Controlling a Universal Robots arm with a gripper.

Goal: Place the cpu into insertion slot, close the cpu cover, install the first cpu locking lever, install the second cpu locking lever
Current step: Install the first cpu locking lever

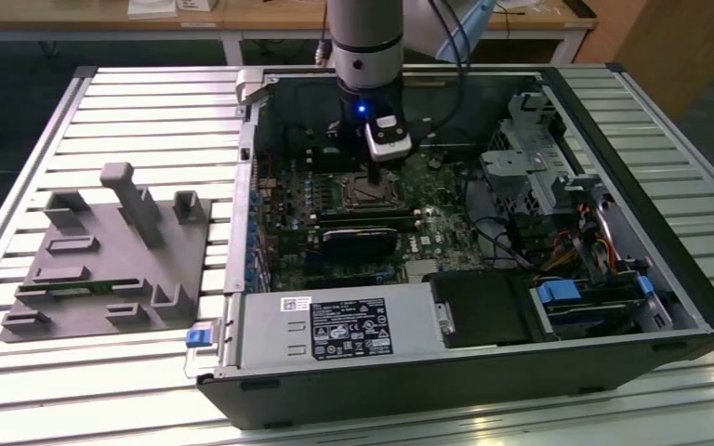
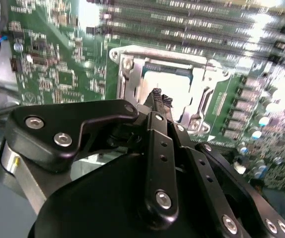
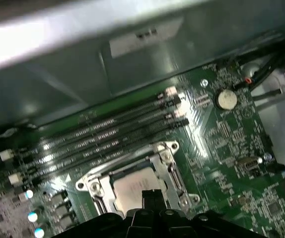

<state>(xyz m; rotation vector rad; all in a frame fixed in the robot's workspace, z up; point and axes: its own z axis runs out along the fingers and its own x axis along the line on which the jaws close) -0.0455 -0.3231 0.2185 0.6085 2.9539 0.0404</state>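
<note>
Silvery cpu (image 2: 168, 88) sits seated in insertion slot (image 2: 132, 69), at 12 o'clock just beyond closed, empty gripper (image 2: 158, 99) fingertips.

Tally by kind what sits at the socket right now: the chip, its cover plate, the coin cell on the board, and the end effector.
cpu: 1
cpu cover: 1
coin cell: 1
end effector: 1
Total: 4
</note>
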